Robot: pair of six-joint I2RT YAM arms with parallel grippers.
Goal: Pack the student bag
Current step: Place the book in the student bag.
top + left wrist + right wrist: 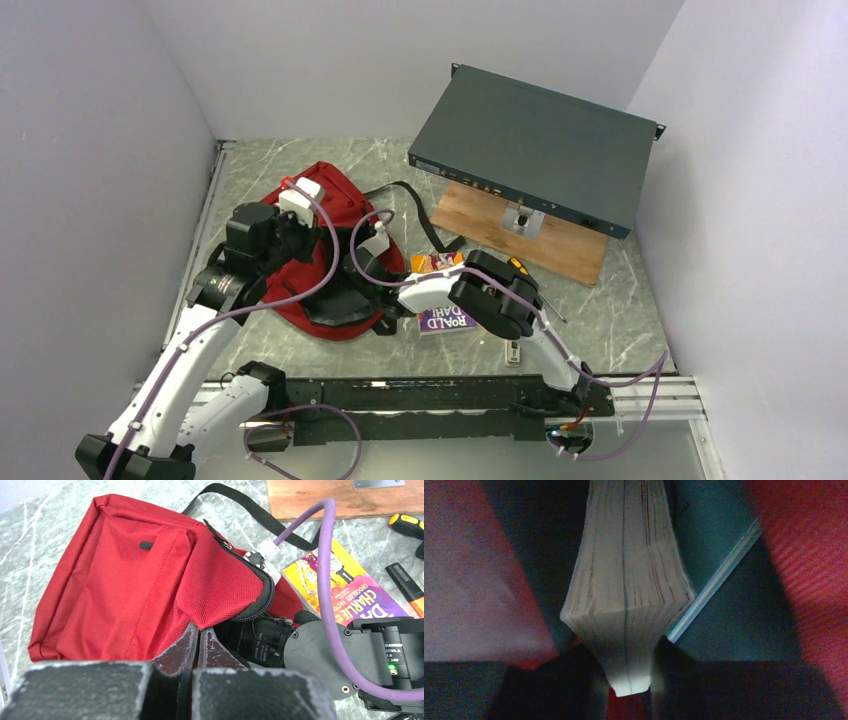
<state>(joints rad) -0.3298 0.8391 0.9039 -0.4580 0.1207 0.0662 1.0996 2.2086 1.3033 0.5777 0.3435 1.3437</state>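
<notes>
— Right gripper [628, 672] is opening around a book [624, 580], page edges facing me, inside the bag [338, 205], which lies left of centre on the table [640, 300].
— And the left?
— Left gripper [197, 640] looks pinched together on the bag's lip, holding the mouth up. I'd let the book settle in flat alongside the teal book [724, 570], hold the lip high, and withdraw only once it's seated.

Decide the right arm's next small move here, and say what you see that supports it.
Probably finish letting go of the book, then back out. The right gripper is opening around the book's pages, red fabric and dark lining surround it, and the left gripper pinches open the mouth of the student bag.
</notes>
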